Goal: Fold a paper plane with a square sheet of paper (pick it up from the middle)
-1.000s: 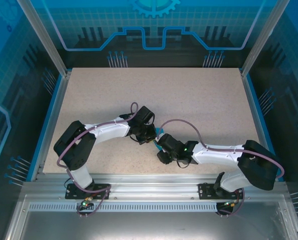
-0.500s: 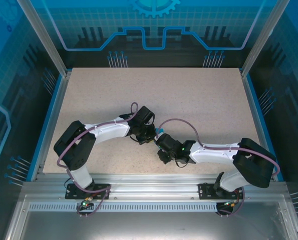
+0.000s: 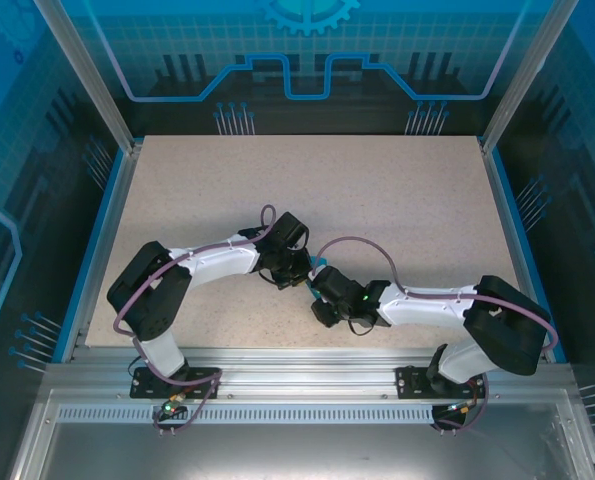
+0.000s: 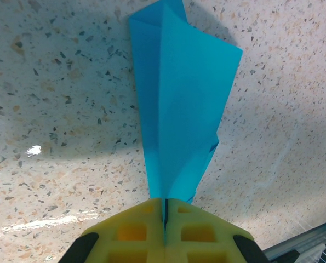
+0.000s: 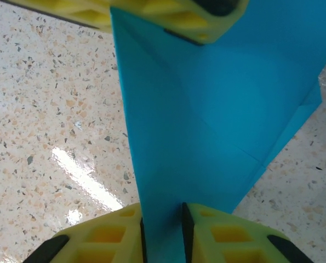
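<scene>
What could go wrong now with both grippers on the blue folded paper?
Tearing: the left gripper is shut on the narrow end of the paper plane while the right gripper straddles the same end, so pulling apart could rip it. Slipping: the right jaws stand slightly apart around the paper, so it might slide out and skew the crease.

A beige, speckled stone-look table (image 3: 397, 200) lies at the centre of the overhead view, and the right wrist view catches a bright glare streak on it toward 8 o'clock. A thin blue edging strip (image 3: 99, 240) borders its 9 o'clock side. Translucent blue wall panels printed with circuit lines (image 3: 307, 60) stand at 12 o'clock, flanked by slanted aluminium posts (image 3: 85, 75). A ribbed aluminium rail (image 3: 307, 368) runs along 6 o'clock, with a grey sheet-metal tray (image 3: 297, 450) just below it.
</scene>
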`<move>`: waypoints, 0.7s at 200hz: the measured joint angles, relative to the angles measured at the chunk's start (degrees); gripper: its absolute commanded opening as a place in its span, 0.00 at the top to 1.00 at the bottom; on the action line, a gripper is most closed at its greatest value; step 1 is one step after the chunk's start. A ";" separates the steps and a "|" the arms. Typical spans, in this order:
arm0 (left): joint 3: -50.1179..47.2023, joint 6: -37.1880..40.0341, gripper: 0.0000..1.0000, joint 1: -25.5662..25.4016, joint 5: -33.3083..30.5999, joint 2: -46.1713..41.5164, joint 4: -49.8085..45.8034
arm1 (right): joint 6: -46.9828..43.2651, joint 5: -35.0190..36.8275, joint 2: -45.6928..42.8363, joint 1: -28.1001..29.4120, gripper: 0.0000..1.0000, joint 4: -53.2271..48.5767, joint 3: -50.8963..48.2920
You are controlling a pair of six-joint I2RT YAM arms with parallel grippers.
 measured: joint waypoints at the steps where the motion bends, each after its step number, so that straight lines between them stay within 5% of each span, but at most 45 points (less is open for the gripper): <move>1: 0.00 0.00 0.98 0.00 0.00 0.00 0.00 | -0.02 -0.02 0.00 0.00 0.74 0.02 0.00; 75: 0.00 0.00 0.98 0.00 0.00 -0.02 -0.02 | 4.24 -0.31 -0.59 0.00 0.69 -0.15 0.57; 140: 0.00 -0.02 0.98 0.00 0.13 -0.02 -0.02 | 5.75 -0.24 -0.42 0.00 0.84 -0.79 1.40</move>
